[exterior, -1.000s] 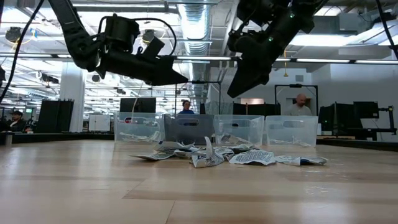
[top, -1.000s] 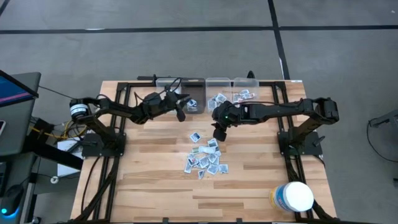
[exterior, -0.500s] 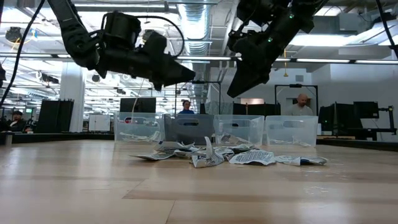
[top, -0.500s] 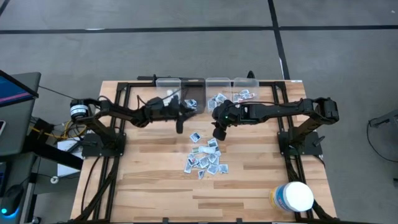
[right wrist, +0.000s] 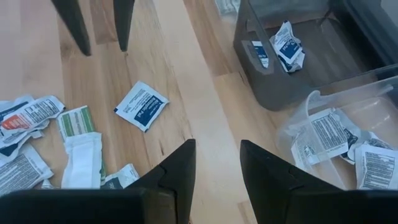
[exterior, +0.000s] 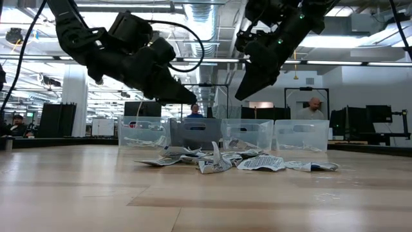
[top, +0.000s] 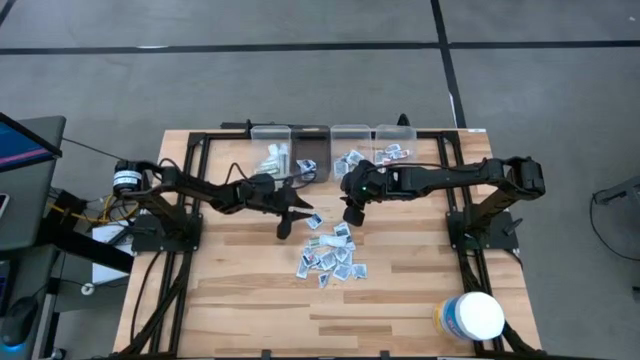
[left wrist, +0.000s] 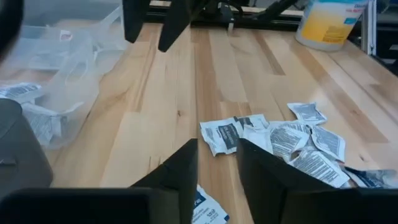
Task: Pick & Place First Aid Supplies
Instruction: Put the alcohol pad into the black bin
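both grippers hang empty with fingers parted, left gripper (top: 284,224) beside the lone packet (top: 314,220), right gripper (top: 352,214) high above the table between the packet pile (top: 331,258) and the bins.

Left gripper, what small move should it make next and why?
Probably lower the left gripper onto the lone blue-print packet lying just beside it: the gripper is open and empty above the table, and that packet lies apart from the pile.
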